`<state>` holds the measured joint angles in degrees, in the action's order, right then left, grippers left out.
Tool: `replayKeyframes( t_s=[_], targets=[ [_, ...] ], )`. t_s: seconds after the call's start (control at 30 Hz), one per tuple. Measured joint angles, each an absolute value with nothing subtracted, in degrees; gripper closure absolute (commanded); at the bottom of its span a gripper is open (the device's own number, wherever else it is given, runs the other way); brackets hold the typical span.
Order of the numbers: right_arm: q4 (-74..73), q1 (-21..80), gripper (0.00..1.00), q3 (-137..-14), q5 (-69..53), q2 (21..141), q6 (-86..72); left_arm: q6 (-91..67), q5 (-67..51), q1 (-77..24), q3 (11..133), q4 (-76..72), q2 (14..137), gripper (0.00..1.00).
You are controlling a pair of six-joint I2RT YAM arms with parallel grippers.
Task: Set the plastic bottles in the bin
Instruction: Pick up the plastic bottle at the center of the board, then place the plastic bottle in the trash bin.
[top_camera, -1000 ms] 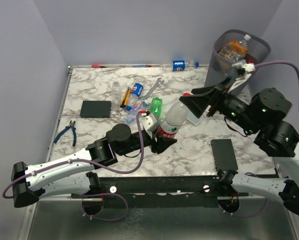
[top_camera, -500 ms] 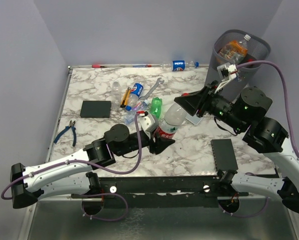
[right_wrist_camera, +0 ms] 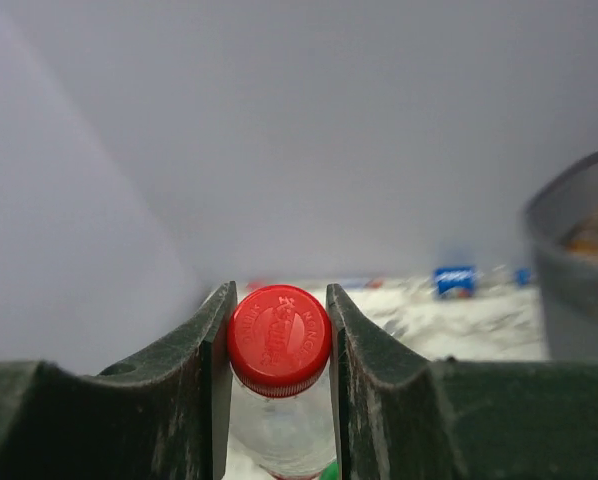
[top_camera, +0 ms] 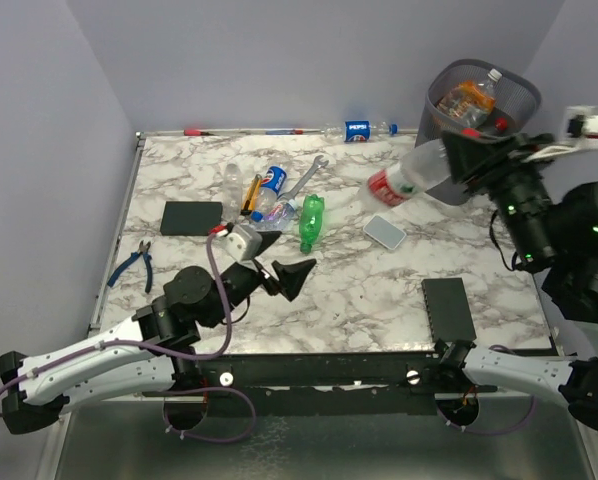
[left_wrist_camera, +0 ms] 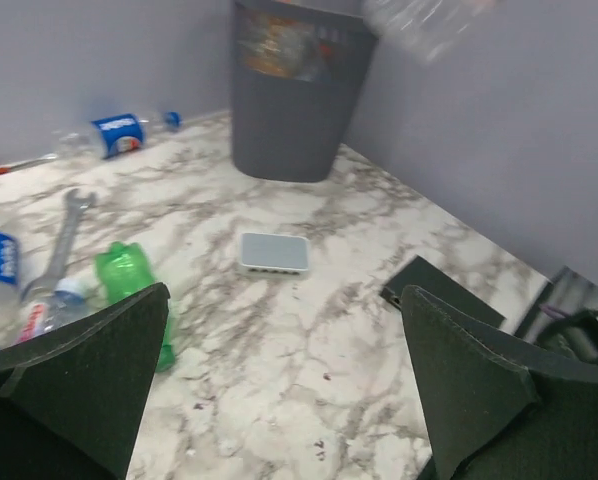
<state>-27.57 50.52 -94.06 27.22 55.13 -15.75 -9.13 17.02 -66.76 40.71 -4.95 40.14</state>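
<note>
Hauling bottle (top_camera: 409, 178), cap clamped in right claw (right_wrist_camera: 278, 300), left claw (left_wrist_camera: 284, 293) spread wide. Next: swing over bin (top_camera: 524, 100), drop.

A white tabletop (top_camera: 359, 290) veined grey like marble, boxed in by pale lilac walls (top_camera: 279, 60) behind it and at both sides; a brushed metal sheet (top_camera: 329, 450) lies before its near edge.

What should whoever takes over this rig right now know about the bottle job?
Left end effector: open, empty, well above the table near the green bottle.
Right end effector: shut on the red-capped clear bottle, raised beside the bin.
Done: at least an orange bottle is in the bin.
To do: drop the held one, then the green bottle, central Pepsi bottle, far-edge Pepsi bottle.
</note>
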Motion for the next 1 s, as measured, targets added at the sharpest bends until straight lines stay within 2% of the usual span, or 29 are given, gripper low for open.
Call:
replayKeyframes(
  t_s=[0.07, 0.17, 0.27, 0.33, 0.4, 0.53, 0.73, 0.83, 1.0],
  targets=[
    [-20.2, 50.5, 0.99, -94.1, 36.6, 54.2, -7.7, -8.3, 22.2, -66.8, 38.8, -5.0, 36.8, 0.01],
    [1.5, 50.3, 0.99, -92.0, 47.9, 54.2, 10.9, -7.1, 27.8, -66.8, 36.3, -4.9, 33.1, 0.01],
    [23.4, 48.4, 0.99, -92.7, 52.1, 59.7, 28.7, -6.4, 31.5, -66.8, 33.8, -4.7, 31.0, 0.01],
    [30.7, 42.4, 0.99, -97.8, 53.1, 67.0, 35.0, -6.3, 33.0, -66.8, 31.9, -4.1, 30.4, 0.01],
    [29.7, 34.3, 0.99, -105.0, 53.2, 74.3, 34.4, -6.4, 34.1, -66.8, 30.4, -4.0, 30.1, 0.01],
    [17.5, 19.2, 0.99, -115.9, 52.5, 87.1, 24.3, -6.9, 35.0, -66.8, 28.8, -3.7, 29.8, 0.01],
    [0.6, 5.3, 0.99, -123.8, 49.7, 98.1, 8.1, -7.7, 35.0, -66.8, 28.6, -3.0, 29.8, 0.01],
    [-4.7, -0.5, 0.99, -124.5, 47.7, 100.3, 0.9, -8.0, 35.1, -66.8, 28.6, -2.3, 30.2, 0.01],
    [-6.2, -7.6, 0.99, -117.1, 42.3, 100.5, -7.1, -8.7, 35.1, -66.8, 28.7, -0.5, 31.6, 0.01]
  ],
)
